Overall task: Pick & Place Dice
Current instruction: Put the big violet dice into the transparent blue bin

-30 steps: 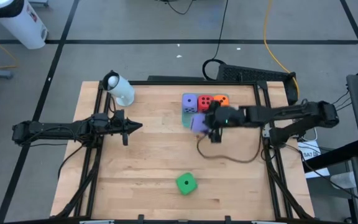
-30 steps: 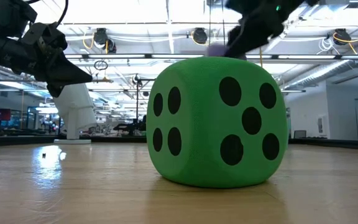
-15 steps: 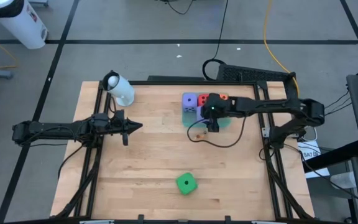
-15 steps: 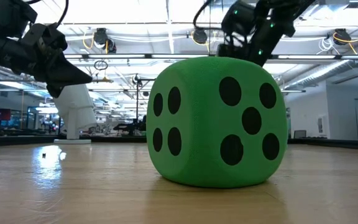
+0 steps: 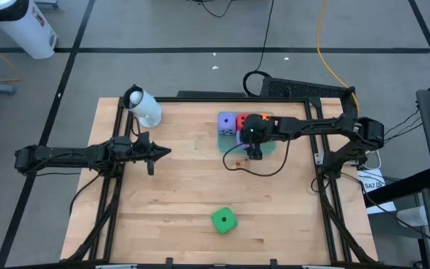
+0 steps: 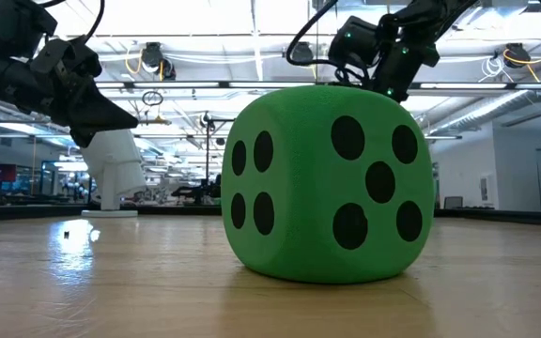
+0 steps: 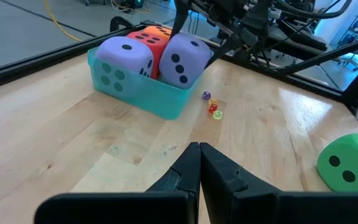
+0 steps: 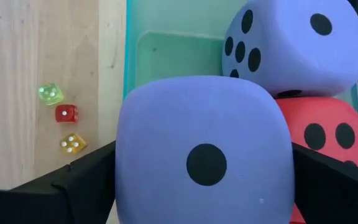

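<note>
My right gripper [image 8: 207,186] is open around a purple die [image 8: 207,155] above the near part of the translucent green tray [image 8: 166,56]. The gripper body [image 5: 254,134] hides this die in the high view. Inside the tray sit a second purple die [image 8: 297,43], the red die [image 8: 325,137] and the orange die [image 7: 157,34]. The green die [image 5: 224,220] rests on one face near the table's near edge and fills the low view [image 6: 332,183]. My left gripper [image 7: 199,155] is shut and hovers at the table's left side [image 5: 159,152], touching nothing. My right gripper has the purple die between its open fingers, one finger [image 8: 86,180] on each side. It comes from above, pointing down, and the one-pip face looks up at the wrist. The die's lower part [image 7: 184,57] is behind the tray's wall; whether it rests on the tray floor, I cannot tell.
Four tiny dice, green, red, yellow and purple [image 8: 67,113], lie on the wood just beside the tray's near wall [image 7: 213,107]. A thin brown cable [image 5: 267,170] loops over the table below the right arm. A white cylinder [image 5: 144,107] stands at the far left corner.
My right gripper has carried the purple die from beside the tray's near left corner toward the far edge, over the tray, and is now open around it. The die now sits under the gripper in the high view. The green die and the left arm have kept still.
</note>
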